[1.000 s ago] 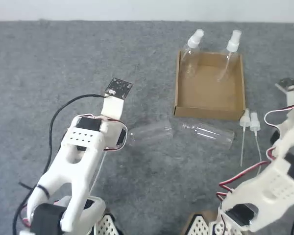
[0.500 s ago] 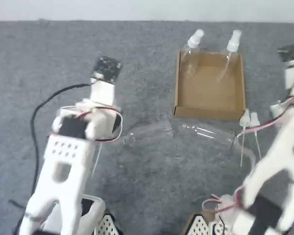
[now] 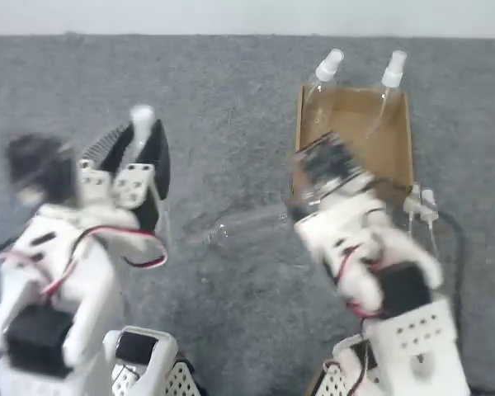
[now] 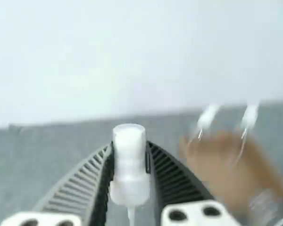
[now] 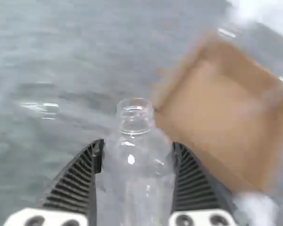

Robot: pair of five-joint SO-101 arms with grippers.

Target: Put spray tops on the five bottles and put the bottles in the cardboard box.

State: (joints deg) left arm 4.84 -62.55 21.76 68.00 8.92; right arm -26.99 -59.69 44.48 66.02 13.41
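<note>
Bottle (image 5: 134, 174), clear and probably light, thin-walled and slippery, is best gripped round its body. The right tool (image 5: 137, 143) is closed on it there, neck open, near the cardboard box (image 5: 226, 108). Left tool (image 4: 129, 148) pinches a stiff spray top (image 4: 129, 165), well apart toward the bench's left edge.

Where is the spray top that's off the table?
The spray top is pinched between the left arm's fingers, held up off the table at the left of the high view, well left of the cardboard box.
</note>
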